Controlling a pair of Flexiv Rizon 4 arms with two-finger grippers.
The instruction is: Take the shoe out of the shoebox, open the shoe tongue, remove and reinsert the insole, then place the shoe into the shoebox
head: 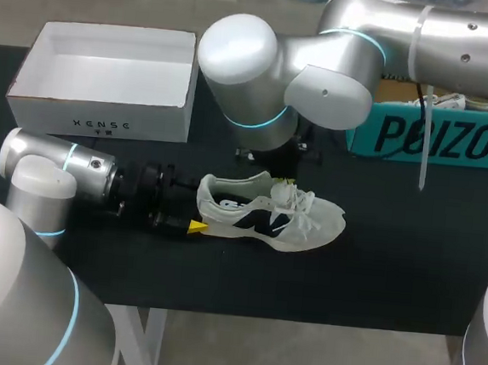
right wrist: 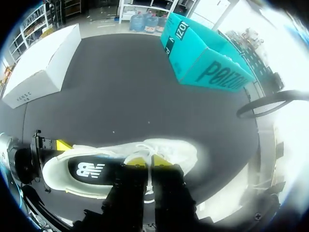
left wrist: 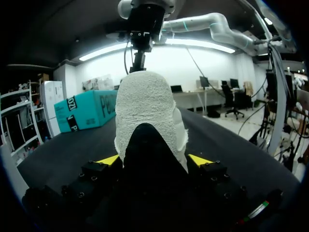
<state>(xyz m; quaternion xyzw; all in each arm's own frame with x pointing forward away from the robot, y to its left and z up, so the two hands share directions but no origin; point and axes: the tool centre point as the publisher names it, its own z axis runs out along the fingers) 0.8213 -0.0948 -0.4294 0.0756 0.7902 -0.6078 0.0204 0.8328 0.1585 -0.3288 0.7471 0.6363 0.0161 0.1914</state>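
Here, the white shoe (head: pixel 262 214) stands on the black table (head: pixel 390 272), outside the white shoebox (head: pixel 104 117). The left gripper (left wrist: pixel 153 162) clamps its heel from both sides. The right gripper (right wrist: pixel 149 161) sits at the laces; glare hides its grip.

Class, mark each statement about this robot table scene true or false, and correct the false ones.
1. The white mesh sneaker lies inside the white cardboard shoebox. False: it lies on the black table, and the shoebox is empty.
2. The left gripper holds the sneaker's heel between its fingers. True.
3. The shoebox has its lid on. False: it stands open.
4. The right gripper is at the sneaker's laces. True.
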